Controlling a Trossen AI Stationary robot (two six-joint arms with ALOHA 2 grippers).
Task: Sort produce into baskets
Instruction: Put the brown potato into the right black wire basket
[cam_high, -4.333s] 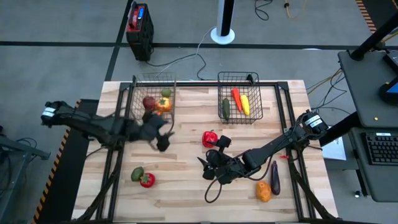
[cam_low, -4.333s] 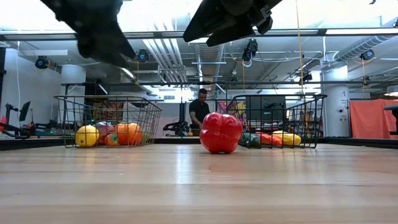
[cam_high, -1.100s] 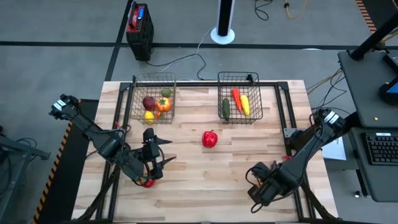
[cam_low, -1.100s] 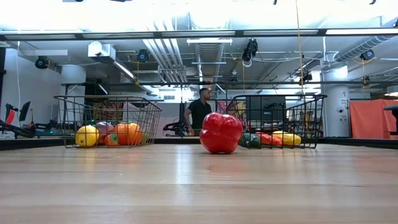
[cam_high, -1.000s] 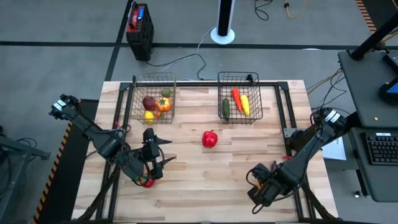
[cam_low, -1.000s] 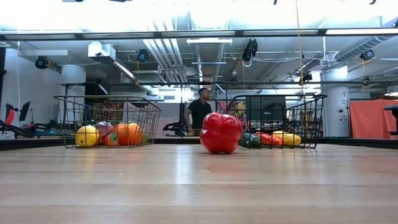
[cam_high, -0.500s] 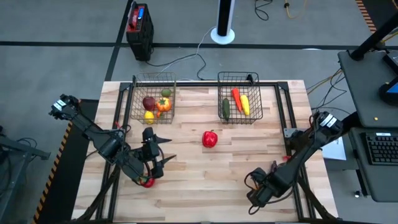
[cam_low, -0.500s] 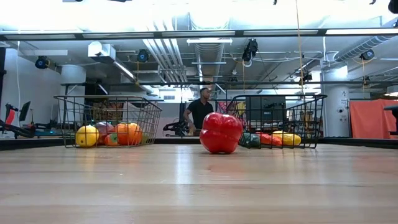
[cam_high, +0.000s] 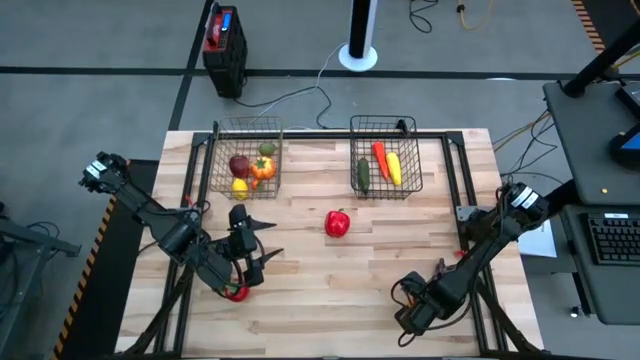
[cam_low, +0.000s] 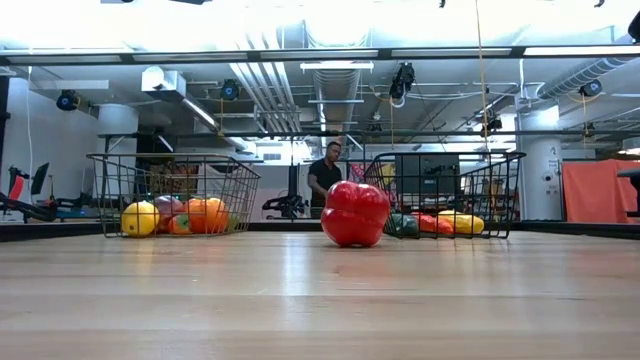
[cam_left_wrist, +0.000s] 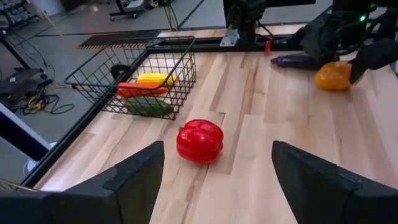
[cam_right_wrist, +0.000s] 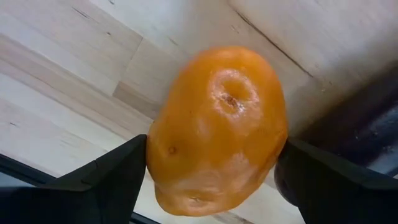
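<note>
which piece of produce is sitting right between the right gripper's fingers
The orange piece, flanked by the right gripper. The red pepper sits alone mid-table; the others lie in baskets or elsewhere.

On the wooden table (cam_high: 300, 310), a red pepper (cam_high: 338, 222) lay alone near the middle. The left basket (cam_high: 245, 160) held red, orange and yellow pieces, and the right basket (cam_high: 385, 157) held green, orange and yellow ones. The left gripper (cam_high: 250, 262) was above the table's left part, beside a small red piece (cam_high: 235, 293). The right gripper (cam_high: 412, 313) was low near the front right edge.
</note>
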